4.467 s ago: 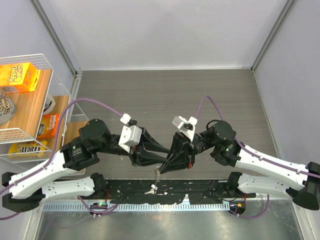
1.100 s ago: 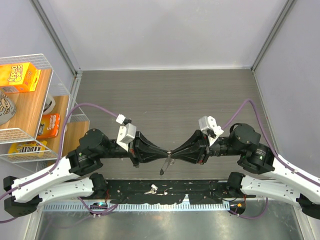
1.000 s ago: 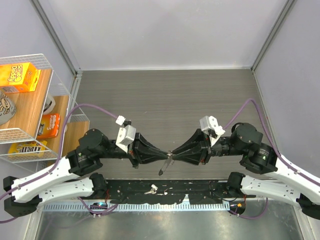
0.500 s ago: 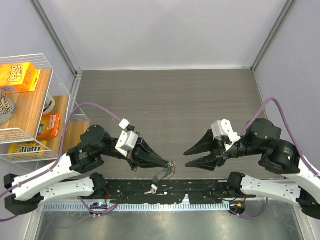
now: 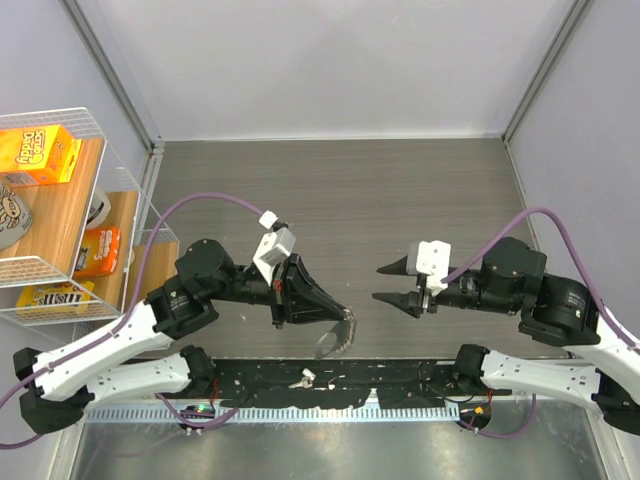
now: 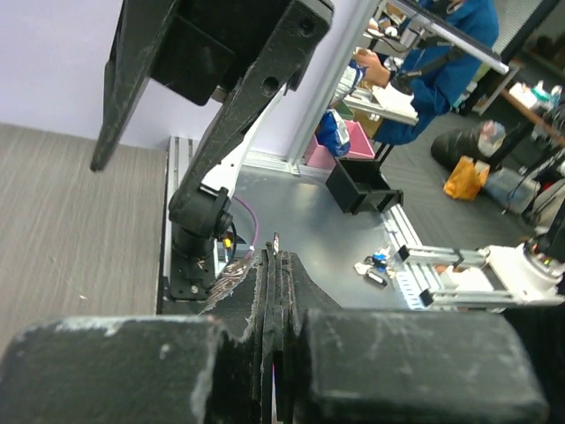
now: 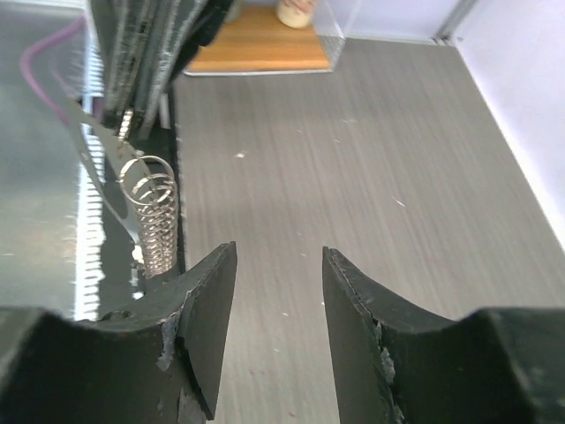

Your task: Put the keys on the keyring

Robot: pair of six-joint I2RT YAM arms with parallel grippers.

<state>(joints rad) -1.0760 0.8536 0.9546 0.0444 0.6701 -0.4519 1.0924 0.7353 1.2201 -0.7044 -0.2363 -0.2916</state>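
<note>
Two arms meet over the grey tabletop (image 5: 340, 190), their tips pointing at each other with an open gap between them. The left arm (image 5: 190, 295) has its jaws pressed tight together, clamped on the keyring (image 5: 338, 333). It is a glittery silver coil that hangs from the very tip of the left jaws and droops toward the arm bases. From the right wrist camera, the keyring (image 7: 154, 221) shows its loops plainly off to the left of the right jaws, just under the left jaws' tip. A flat silver strip (image 7: 106, 172) runs alongside the coil; I cannot tell whether that is a key.

The right arm (image 5: 520, 290) holds its jaws apart with nothing between them. Bare tabletop shows through the gap, and they are level with the left jaws but clear of the keyring.

Loose keys (image 5: 303, 378) lie on the black rail between the arm bases, below the left jaws and well apart from both pairs. A wire rack (image 5: 120, 160) stands far out behind the left jaws with an orange box (image 5: 35, 152) on it.
</note>
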